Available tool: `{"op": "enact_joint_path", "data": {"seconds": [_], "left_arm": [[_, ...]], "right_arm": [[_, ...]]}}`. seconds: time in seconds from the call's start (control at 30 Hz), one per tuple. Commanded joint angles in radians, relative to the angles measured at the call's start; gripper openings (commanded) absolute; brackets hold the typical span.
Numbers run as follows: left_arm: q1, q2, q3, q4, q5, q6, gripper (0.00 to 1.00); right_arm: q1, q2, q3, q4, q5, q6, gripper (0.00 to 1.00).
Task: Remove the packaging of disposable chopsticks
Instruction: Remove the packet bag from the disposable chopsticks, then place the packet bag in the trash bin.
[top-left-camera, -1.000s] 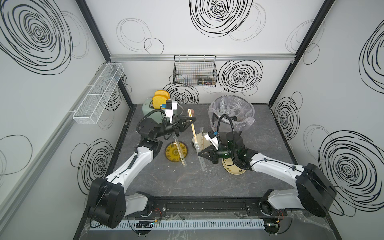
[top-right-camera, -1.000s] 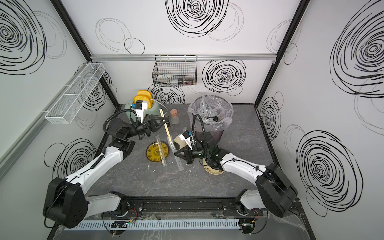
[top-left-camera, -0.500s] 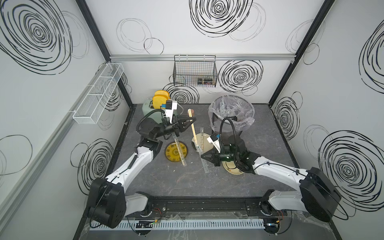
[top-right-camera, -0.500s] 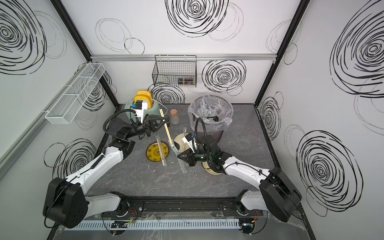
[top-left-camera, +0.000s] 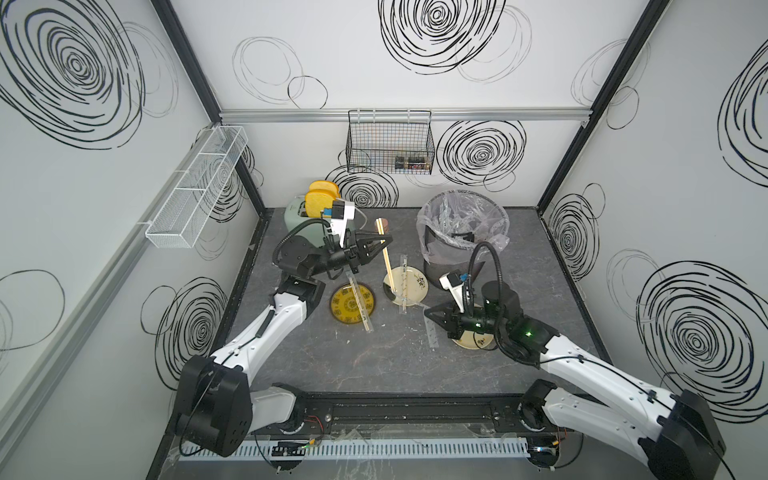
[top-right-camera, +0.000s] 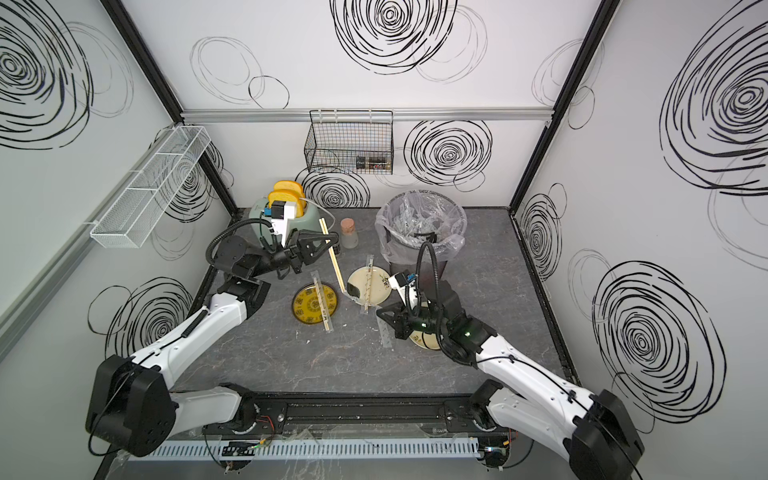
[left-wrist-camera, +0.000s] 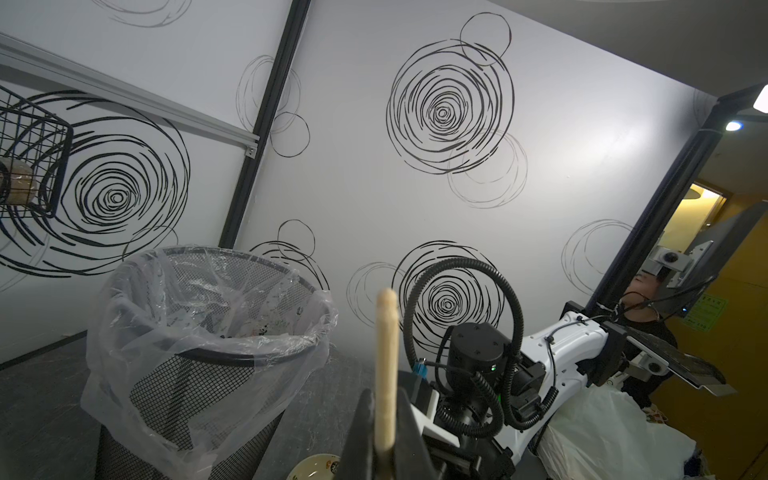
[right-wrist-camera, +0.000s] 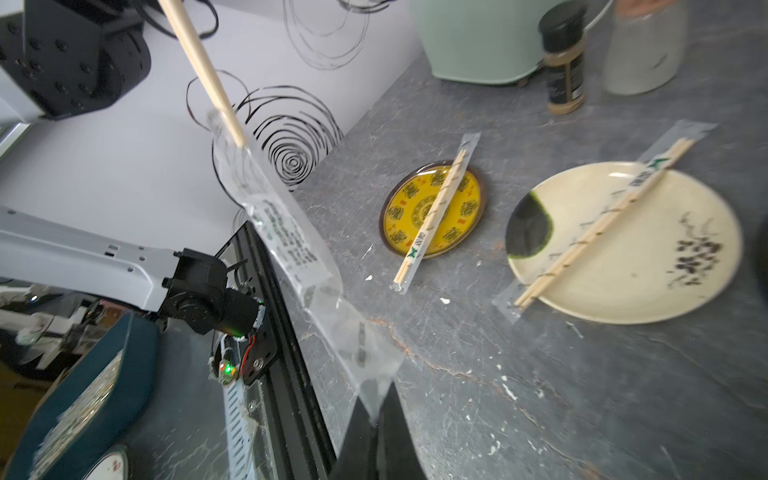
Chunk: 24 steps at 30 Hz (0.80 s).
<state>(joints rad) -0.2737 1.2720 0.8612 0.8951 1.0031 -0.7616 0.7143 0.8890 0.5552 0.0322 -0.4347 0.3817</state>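
Nearest the front of the desk (top-left-camera: 374, 365), the right tool (right-wrist-camera: 376, 415) is pressed together partway along a clear printed sleeve (right-wrist-camera: 286, 241), pinching it flat. The sleeve stretches away from it up to the bare chopsticks (right-wrist-camera: 199, 62), whose tip sits just inside the sleeve's open mouth. Beyond that, a second sleeved pair (top-left-camera: 358, 303) lies across the yellow plate (top-left-camera: 343, 307), and beside it a third sleeved pair (top-left-camera: 403, 286) lies across the cream plate (top-left-camera: 411, 295). Farther back, the left tool (top-left-camera: 387, 241) hangs above the desk, clamped on the bare chopsticks a little below their upper end, so that they slant down toward the cream plate. Near the back wall stand the lined bin (top-left-camera: 434, 253) and, in the left corner, the green toaster (top-left-camera: 296, 212).
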Motion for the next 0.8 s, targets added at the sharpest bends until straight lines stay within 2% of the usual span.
{"op": "enact_joint_path", "data": {"seconds": [0.0, 0.13, 0.27, 0.33, 0.4, 0.6, 0.7, 0.77], "left_arm": [[0.004, -0.025, -0.002, 0.038, 0.020, 0.022, 0.00], [0.002, -0.019, -0.001, 0.033, 0.021, 0.024, 0.00], [-0.001, -0.015, -0.001, 0.029, 0.022, 0.022, 0.00], [-0.003, -0.016, -0.001, 0.026, 0.022, 0.025, 0.00], [-0.007, -0.015, -0.001, 0.022, 0.022, 0.029, 0.00], [-0.010, -0.019, 0.004, -0.010, 0.019, 0.056, 0.00], [-0.008, -0.025, 0.014, -0.064, 0.014, 0.095, 0.00], [-0.008, -0.030, 0.019, -0.097, 0.008, 0.119, 0.00]], "right_arm": [[-0.014, -0.115, 0.054, -0.124, 0.162, -0.004, 0.00], [-0.045, -0.167, 0.165, -0.226, 0.229, -0.014, 0.00], [-0.061, -0.118, 0.322, -0.275, 0.292, -0.042, 0.00], [-0.082, -0.050, 0.439, -0.325, 0.375, -0.055, 0.00], [-0.146, 0.055, 0.573, -0.386, 0.404, -0.086, 0.00], [-0.444, 0.339, 0.864, -0.500, 0.307, -0.136, 0.00], [-0.513, 0.426, 0.911, -0.484, 0.300, -0.180, 0.00], [-0.522, 0.493, 0.947, -0.492, 0.311, -0.213, 0.00]]}}
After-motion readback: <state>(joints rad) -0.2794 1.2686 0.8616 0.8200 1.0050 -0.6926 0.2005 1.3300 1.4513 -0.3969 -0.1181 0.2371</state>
